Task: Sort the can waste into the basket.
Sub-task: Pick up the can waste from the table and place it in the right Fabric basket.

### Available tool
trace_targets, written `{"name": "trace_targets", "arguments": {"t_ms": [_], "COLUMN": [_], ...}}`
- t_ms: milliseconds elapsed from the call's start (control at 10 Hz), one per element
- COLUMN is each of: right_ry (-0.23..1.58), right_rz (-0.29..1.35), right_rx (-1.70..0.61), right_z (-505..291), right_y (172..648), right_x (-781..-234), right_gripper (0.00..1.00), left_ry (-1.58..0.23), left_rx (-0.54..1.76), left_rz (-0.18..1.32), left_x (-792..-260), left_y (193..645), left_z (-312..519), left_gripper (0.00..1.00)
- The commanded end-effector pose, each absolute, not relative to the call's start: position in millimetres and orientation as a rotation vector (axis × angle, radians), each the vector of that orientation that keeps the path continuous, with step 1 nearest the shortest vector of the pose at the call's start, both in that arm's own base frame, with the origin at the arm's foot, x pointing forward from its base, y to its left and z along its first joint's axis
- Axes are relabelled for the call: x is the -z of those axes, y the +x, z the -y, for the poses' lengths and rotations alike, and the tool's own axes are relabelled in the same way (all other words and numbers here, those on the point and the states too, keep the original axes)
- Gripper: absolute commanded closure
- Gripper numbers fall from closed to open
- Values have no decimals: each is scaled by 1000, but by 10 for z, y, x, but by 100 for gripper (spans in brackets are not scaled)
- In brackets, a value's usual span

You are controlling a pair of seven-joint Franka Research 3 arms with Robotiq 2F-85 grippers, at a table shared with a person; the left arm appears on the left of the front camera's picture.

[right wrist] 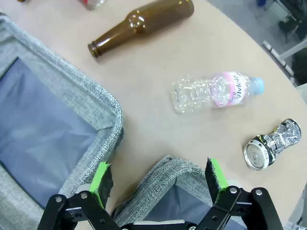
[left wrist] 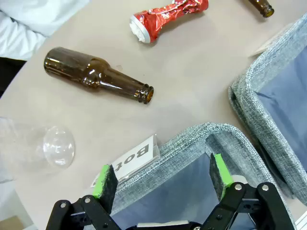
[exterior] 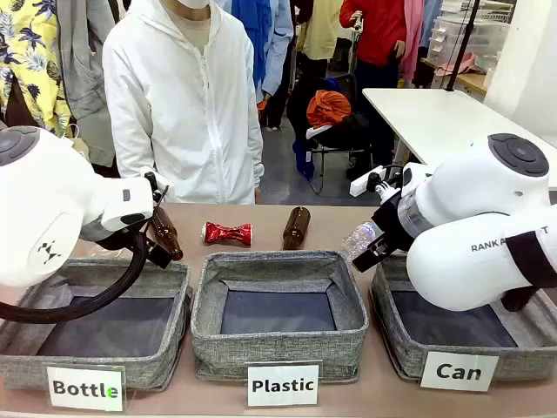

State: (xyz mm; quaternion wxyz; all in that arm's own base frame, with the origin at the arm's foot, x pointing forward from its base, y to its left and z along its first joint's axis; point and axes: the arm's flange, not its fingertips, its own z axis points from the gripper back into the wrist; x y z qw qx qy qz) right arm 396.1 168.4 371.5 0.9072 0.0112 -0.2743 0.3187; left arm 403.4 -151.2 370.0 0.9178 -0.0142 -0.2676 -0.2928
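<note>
Right gripper [right wrist: 158, 175] jaws spread, empty, over basket [exterior: 522, 366] corner; silver-black can [right wrist: 271, 143] on table nearby, untouched. Left gripper [left wrist: 163, 175] spread, empty; red can [left wrist: 168, 17] well ahead.

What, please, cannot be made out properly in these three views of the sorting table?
- Front view: the white right arm hides part of the clear crushed plastic water bottle and much of the inside of the grey fabric "Can" basket.
- Front view: the white left arm partly covers a brown glass bottle.
- Left wrist view: the top edge cuts off the second brown glass bottle.
- Right wrist view: the top edge leaves a sliver of the shiny red crushed can.
</note>
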Motion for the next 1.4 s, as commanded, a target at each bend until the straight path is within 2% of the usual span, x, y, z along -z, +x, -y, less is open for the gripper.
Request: {"name": "trace_targets", "arguments": {"t_ms": [0,1300], "right_ry": [23,23], "right_rz": [566,566], "right_rx": [-658,-658], "right_z": [-1684,-1684], "right_y": [3961,3961], "right_x": [-3715,-3715], "right_gripper": [0,0], "left_ry": [-29,-29], "left_rx": [602,602], "left_rz": [551,551], "left_x": [-3700,-3700], "left_y": [4033,4033], "left_z": [1512,1512], "left_gripper": [0,0]}}
